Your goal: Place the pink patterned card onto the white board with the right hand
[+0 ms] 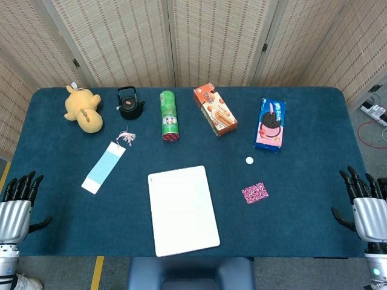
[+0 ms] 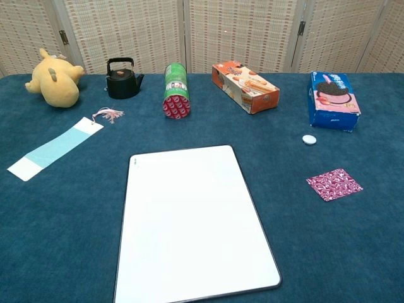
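Head view shows the blue worktop [image 1: 302, 121] before folding screens, the white board [image 1: 182, 209] near centre, the pink patterned card [image 1: 254, 193] just right of it. Right robot hand [image 1: 364, 208] waits empty, fingers spread, at the right edge; left robot hand [image 1: 18, 202] likewise. I'd say reach in low and pinch an edge, since the card lies flat.

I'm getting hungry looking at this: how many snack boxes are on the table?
2. The orange box lies at the back near the middle, right of the green can. The blue box lies further right. None seems hidden.
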